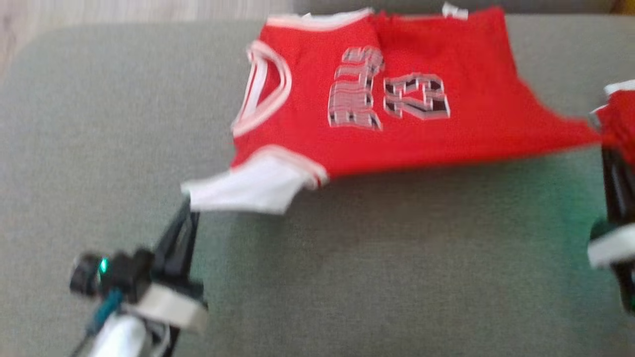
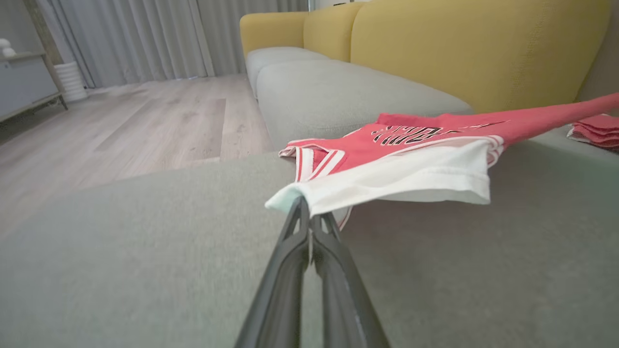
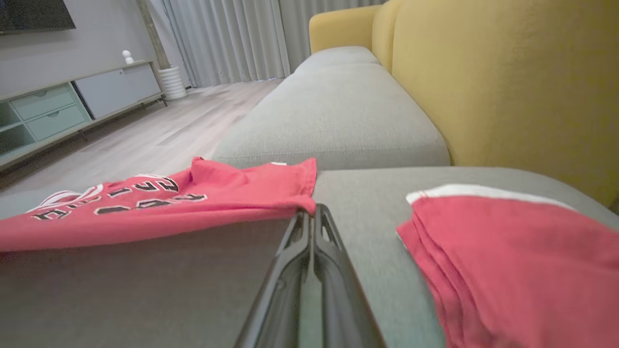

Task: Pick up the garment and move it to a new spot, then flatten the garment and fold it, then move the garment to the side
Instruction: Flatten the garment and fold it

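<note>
The fingers (image 2: pixel 283 270) of the left gripper (image 2: pixel 309 212) are pressed together on the white sleeve (image 2: pixel 411 179); those of the right gripper (image 3: pixel 312 212) pinch a hem corner. The garment (image 1: pixel 307 74) stretches between them just over the grey sofa cushion (image 1: pixel 347 272), near a folded red garment (image 3: pixel 522 251). This is probably the moving-and-flattening step; next, both corners need lowering evenly, cloth taut.

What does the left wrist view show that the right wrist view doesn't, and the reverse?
Left wrist view: the left gripper shut on the corner of the white sleeve of the red basketball T-shirt with black lettering.
Right wrist view: the right gripper shut on that shirt's red hem corner, plus a dark wall screen.
Shared: the shirt stretched over the grey sofa cushion, the folded plain red garment, yellow backrest, curtains, wood floor.
</note>
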Robot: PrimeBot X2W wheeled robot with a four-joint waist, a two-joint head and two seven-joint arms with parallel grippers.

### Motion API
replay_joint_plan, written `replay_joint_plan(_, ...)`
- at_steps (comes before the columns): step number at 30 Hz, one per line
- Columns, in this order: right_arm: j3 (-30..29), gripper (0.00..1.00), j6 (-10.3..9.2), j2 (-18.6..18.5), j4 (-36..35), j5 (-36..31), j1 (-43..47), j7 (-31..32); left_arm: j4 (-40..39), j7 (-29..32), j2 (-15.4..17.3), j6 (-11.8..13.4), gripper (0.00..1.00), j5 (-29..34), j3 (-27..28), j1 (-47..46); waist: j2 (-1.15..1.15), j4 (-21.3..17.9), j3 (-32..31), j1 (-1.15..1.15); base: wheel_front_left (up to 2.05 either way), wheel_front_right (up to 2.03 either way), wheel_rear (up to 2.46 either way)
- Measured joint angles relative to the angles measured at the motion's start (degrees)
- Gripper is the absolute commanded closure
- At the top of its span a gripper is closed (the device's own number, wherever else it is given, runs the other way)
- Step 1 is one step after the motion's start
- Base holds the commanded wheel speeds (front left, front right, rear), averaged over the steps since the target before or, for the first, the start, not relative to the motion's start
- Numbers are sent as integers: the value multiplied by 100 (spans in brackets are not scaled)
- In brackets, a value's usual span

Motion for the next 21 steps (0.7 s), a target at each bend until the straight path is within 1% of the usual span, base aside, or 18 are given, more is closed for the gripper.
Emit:
replay_joint_plan(5, -227, 100, 0, 56, -648, 60, 1154, 208, -623, 370, 74, 330, 100, -174, -47, 1071, 0, -85, -372, 0, 0, 0, 0)
replay_joint_plan(7, -312, 100, 0, 138, -957, 46, 1602, 355, -903, 538, 119, 468, 100, -248, -55, 1468, 0, -123, -483, 0, 0, 0, 0)
replay_joint_plan(9, -430, 100, 0, 234, -1260, 46, 2028, 489, -1178, 703, 198, 494, 100, -332, -54, 1806, 0, -164, -558, 0, 0, 0, 0)
replay_joint_plan(11, -575, 100, 0, 320, -1518, 46, 2371, 636, -1414, 802, 281, 592, 100, -400, -42, 2034, 0, -203, -585, 0, 0, 0, 0)
replay_joint_plan(13, -710, 100, 0, 412, -1667, 45, 2554, 723, -1564, 845, 305, 644, 100, -441, -24, 2115, 0, -226, -576, 1, 0, 0, 0)
replay_joint_plan(17, -862, 100, 0, 552, -1723, 18, 2524, 818, -1613, 886, 296, 662, 100, -464, 24, 1989, 0, -233, -511, 2, 0, 0, 0)
replay_joint_plan(21, -856, 100, 0, 578, -1558, -3, 2317, 860, -1362, 877, 230, 601, 100, -511, 33, 1522, 0, -215, -357, 2, 0, 0, 0)
